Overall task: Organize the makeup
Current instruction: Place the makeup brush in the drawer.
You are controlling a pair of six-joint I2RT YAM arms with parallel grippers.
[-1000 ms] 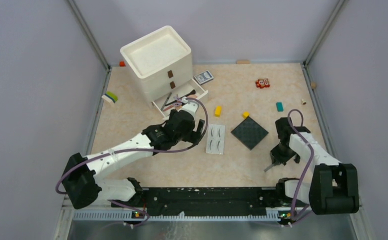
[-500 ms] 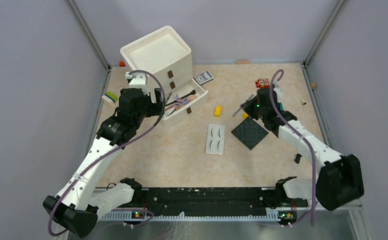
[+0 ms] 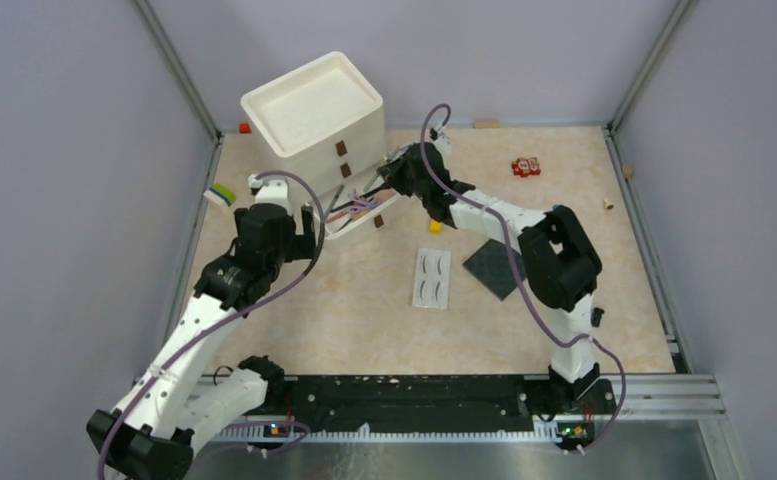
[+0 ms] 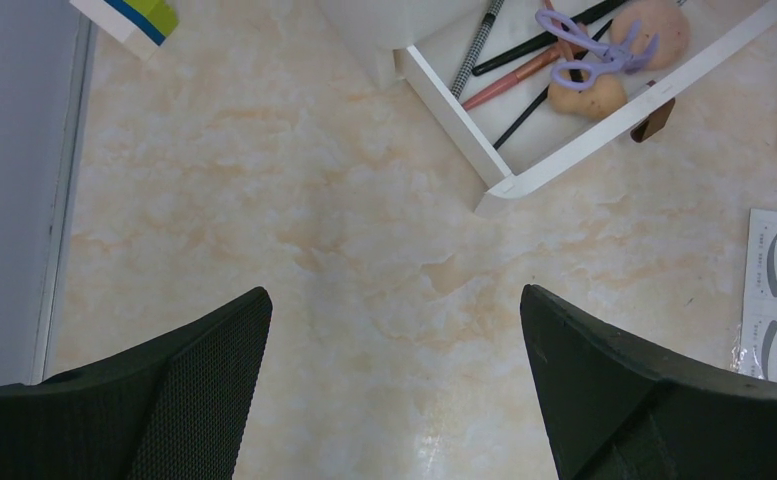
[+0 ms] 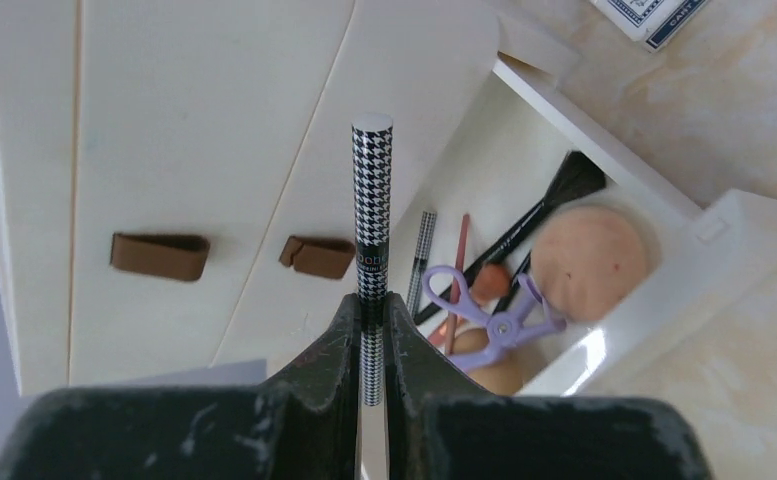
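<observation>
Drawer (image 5: 734, 230) already has brushes (image 5: 554, 195), sponge (image 5: 589, 260), curler (image 5: 489, 305). R gripper (image 5: 371, 305) clamped on checked pencil (image 5: 371, 200) above drawer. L gripper (image 4: 394, 295) spread wide, holding nothing. Left on table: lash card (image 3: 431, 278), dark square (image 3: 489, 270), prob. palette.

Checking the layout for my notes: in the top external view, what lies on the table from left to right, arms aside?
Small white-and-green block → white drawer cabinet → white false-eyelash card → dark square eyeshadow palette → cluster of small red blocks.
</observation>
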